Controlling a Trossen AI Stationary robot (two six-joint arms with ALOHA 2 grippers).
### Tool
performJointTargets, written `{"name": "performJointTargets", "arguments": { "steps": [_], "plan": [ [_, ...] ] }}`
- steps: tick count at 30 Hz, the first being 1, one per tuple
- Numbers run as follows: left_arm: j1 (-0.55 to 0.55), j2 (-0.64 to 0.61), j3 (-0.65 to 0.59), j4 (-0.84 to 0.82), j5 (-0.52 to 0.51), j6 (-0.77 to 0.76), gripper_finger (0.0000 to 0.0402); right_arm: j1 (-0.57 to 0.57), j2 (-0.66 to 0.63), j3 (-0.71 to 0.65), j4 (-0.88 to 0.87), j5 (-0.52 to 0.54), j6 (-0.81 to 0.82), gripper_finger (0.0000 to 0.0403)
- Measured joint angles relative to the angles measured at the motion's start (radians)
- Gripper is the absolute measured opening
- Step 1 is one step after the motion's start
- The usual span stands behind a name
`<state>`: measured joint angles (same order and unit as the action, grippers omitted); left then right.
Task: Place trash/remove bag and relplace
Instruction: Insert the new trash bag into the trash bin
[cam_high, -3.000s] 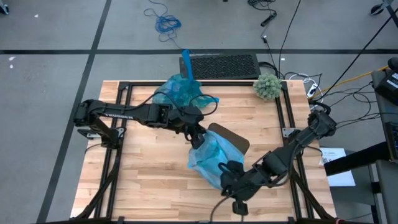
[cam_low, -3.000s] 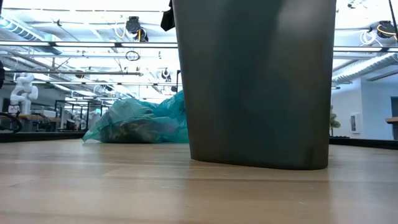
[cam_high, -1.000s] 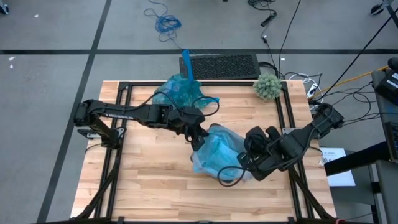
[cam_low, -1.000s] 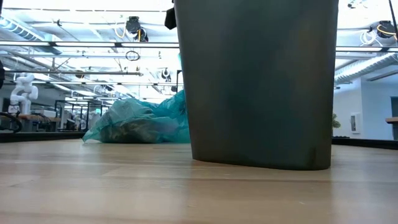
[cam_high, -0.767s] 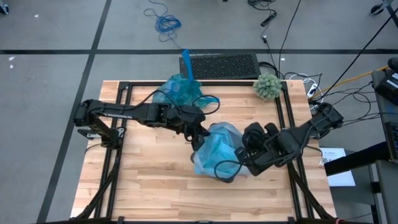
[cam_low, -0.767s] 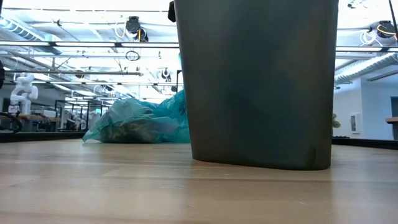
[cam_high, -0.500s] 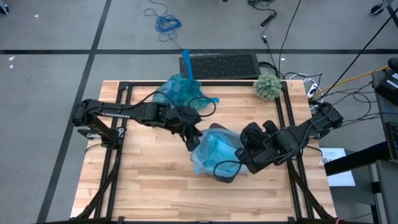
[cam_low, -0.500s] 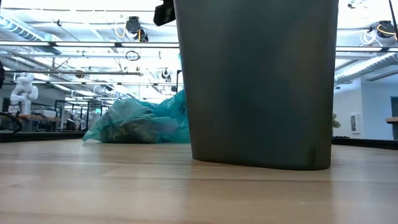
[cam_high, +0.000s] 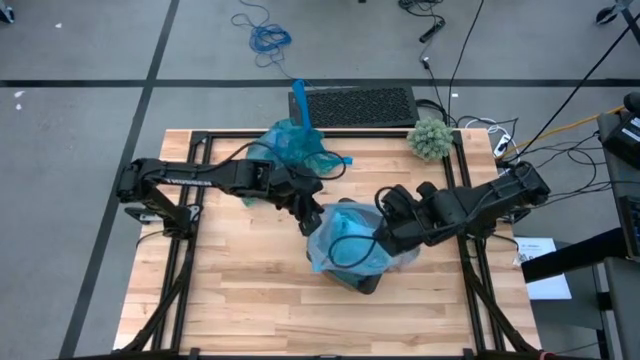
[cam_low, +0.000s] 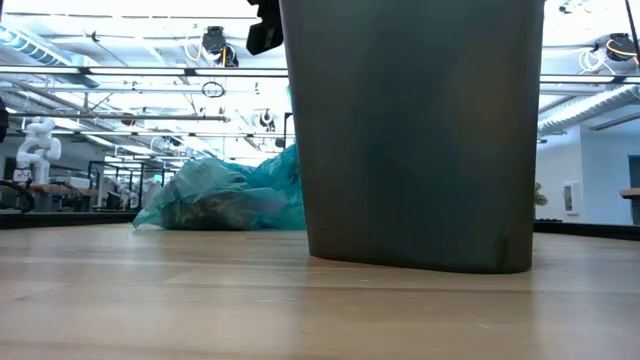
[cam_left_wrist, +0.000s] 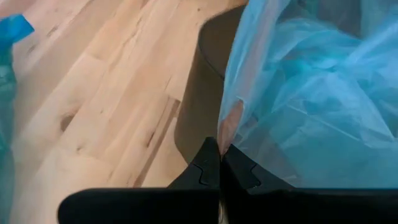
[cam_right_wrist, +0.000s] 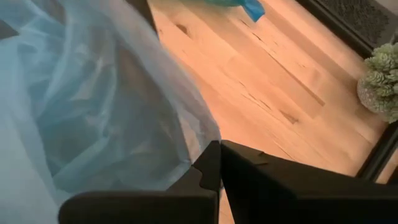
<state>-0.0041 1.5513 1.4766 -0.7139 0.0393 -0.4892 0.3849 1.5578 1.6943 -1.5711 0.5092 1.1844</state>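
we've got both grippers pinched shut on the fresh bag (cam_high: 350, 245), left (cam_high: 312, 222) on its left edge, right (cam_high: 385, 237) on its right | bag draped over the bin (cam_low: 415, 130) mid-table | full bag (cam_high: 290, 146) at far edge | risk: thin film slips or tears if we stretch unevenly, or bin tips

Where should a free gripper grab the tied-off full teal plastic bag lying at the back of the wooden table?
Grip the twisted neck that sticks up at the far end of the full teal plastic bag, coming down from above. The neck is narrow and gathered, while the bulging body below it looks too wide and slack to pinch securely.
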Motion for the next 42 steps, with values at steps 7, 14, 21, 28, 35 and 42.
{"name": "performJointTargets", "arguments": {
  "steps": [7,14,21,28,35,42],
  "plan": [
    [0.037,0.0,-0.024,0.003,0.021,-0.001,0.0,-0.062,0.0,0.0,0.001,-0.066,-0.044,0.0],
    [0.08,0.0,-0.024,0.01,0.039,0.025,0.0,-0.118,0.0,0.0,0.0,-0.084,-0.067,0.0],
    [0.138,0.002,-0.024,0.024,0.096,0.034,0.0,-0.179,0.0,0.0,0.0,-0.104,-0.115,0.0],
    [0.141,0.041,-0.024,0.0,0.137,0.066,0.0,-0.227,0.0,0.0,0.001,-0.175,-0.156,0.0],
    [0.141,0.065,-0.024,-0.003,0.169,0.082,0.0,-0.236,0.0,0.0,0.003,-0.28,-0.151,0.0],
    [0.14,0.065,-0.024,-0.011,0.172,0.086,0.0,-0.144,0.001,0.0,0.005,-0.301,-0.042,0.0]
  ]
}}
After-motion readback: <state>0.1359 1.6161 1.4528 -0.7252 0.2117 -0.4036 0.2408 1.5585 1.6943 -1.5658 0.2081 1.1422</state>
